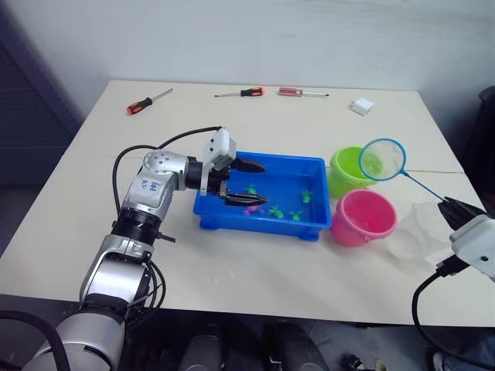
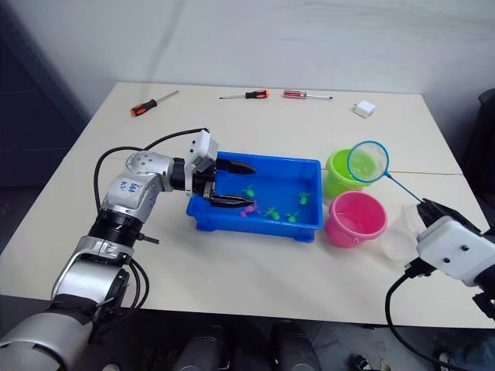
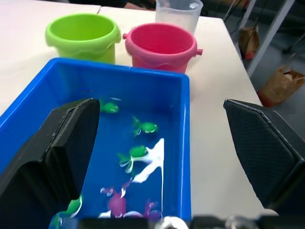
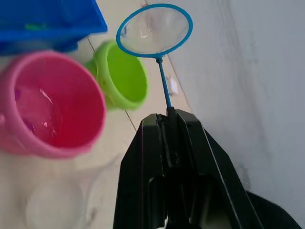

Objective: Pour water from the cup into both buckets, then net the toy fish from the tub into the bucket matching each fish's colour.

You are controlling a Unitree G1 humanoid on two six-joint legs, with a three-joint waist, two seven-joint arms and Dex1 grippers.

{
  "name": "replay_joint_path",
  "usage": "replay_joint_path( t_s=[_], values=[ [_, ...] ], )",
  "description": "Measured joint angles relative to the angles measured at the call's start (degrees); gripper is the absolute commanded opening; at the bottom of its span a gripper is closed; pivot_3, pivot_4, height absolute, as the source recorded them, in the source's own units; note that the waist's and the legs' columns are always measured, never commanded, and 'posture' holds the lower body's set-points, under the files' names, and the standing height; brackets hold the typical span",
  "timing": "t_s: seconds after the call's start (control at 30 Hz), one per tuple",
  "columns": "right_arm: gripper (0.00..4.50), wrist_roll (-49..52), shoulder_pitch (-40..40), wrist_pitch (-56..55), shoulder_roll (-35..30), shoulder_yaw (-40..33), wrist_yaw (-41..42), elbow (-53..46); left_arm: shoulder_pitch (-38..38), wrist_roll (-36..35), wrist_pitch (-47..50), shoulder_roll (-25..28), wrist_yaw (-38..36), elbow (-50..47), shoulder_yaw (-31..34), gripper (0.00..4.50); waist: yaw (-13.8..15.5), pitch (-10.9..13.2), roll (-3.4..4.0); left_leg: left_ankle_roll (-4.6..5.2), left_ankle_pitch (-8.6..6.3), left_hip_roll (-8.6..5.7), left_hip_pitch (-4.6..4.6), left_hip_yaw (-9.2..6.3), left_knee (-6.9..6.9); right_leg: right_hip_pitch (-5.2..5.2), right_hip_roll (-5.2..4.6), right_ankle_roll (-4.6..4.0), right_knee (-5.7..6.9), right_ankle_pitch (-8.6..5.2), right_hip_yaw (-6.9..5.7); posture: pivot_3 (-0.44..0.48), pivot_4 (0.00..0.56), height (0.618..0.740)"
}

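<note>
The pale tabletop [image 1: 271, 263] runs wide to a plain light wall, with bare surface along its near edge and across the middle. At the far edge lie three screwdrivers: an orange-handled one [image 1: 147, 101] towards the left, a second orange-and-black one [image 1: 241, 93] and a red-handled one [image 1: 302, 93] near the centre. A small white block [image 1: 361, 106] sits off to the right of them.

The bright blue tub [image 1: 263, 220], shallow and rimmed, sits mid-table. Green toy fish [image 3: 138, 152] and a few magenta fish [image 3: 116, 204] lie scattered inside it. The left hand [image 1: 247, 182] reaches in over the tub's left end, its two black fingers spread well apart and empty, both held high above the fish.

Just right of the tub stand the two smooth round pails, touching or nearly so: the lime green bucket [image 1: 346, 171] farther back, the pink bucket [image 1: 363, 218] nearer. The clear cup [image 1: 414, 230] stands close beside the pink one, on its right.

The right hand [image 4: 169, 119], at the table's right edge, is clamped on the thin handle of the net [image 1: 382, 159], whose blue-rimmed hoop hangs in the air above the green bucket.
</note>
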Motion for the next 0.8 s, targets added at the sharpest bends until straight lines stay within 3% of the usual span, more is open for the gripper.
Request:
replay_joint_path(
  t_s=[0.07, 0.1, 0.17, 0.37, 0.57, 0.8],
  values=[
    [0.00, 5.4, -6.5, 5.6, -3.2, 4.7, 2.0, -0.6, 1.9, 0.4, 0.1, 2.9, 0.2, -1.0, 0.3, 4.49, -0.4, 0.0, -0.05, 0.01, -0.01, 0.01, 0.05, 0.04, -0.03, 0.03, 0.02, -0.01, -0.01, 0.00, 0.05, 0.000, 0.150, 0.740],
    [0.00, 9.4, -14.0, 10.4, -5.4, 12.7, 3.8, -0.5, 4.9, 1.5, 0.5, 6.5, 0.4, -2.8, 0.5, 4.49, -1.1, 0.0, -0.06, 0.03, -0.02, 0.01, 0.14, -0.02, -0.07, 0.09, -0.02, -0.03, 0.02, -0.01, 0.00, 0.000, 0.150, 0.740],
    [0.00, 10.9, -21.3, 14.1, -5.6, 22.1, 4.7, 1.3, 8.3, 2.2, 1.5, 9.7, 1.2, -6.1, 1.2, 4.49, -1.1, 0.0, -0.06, 0.06, -0.04, 0.02, 0.07, -0.08, -0.06, 0.00, -0.03, -0.07, 0.05, -0.04, -0.05, 0.000, 0.150, 0.740],
    [0.00, 7.0, -36.0, 13.4, -5.3, 40.3, 6.8, 10.3, 15.8, 2.1, 5.9, 16.3, 3.3, -16.6, 3.6, 4.49, -1.0, 0.0, -0.06, 0.17, -0.10, 0.01, -0.07, -0.12, 0.00, -0.06, -0.09, -0.07, -0.02, -0.04, -0.10, 0.000, 0.150, 0.740],
    [0.00, 1.5, -43.5, 8.3, -3.2, 50.3, 8.6, 19.6, 21.9, 0.2, 11.9, 19.4, 6.2, -26.6, 6.8, 4.49, -0.7, 0.0, -0.05, 0.24, -0.14, 0.01, -0.24, -0.11, 0.07, -0.18, -0.12, -0.07, -0.03, -0.04, -0.11, 0.000, 0.150, 0.740],
    [0.00, -2.6, -46.8, 4.1, -3.0, 50.7, 8.2, 27.1, 24.6, -0.9, 14.8, 19.8, 8.7, -30.9, 7.6, 4.49, -0.5, 0.0, -0.05, 0.28, -0.16, 0.01, -0.25, -0.12, 0.05, -0.21, -0.12, -0.07, -0.02, -0.04, -0.13, 0.000, 0.150, 0.740]
  ],
)
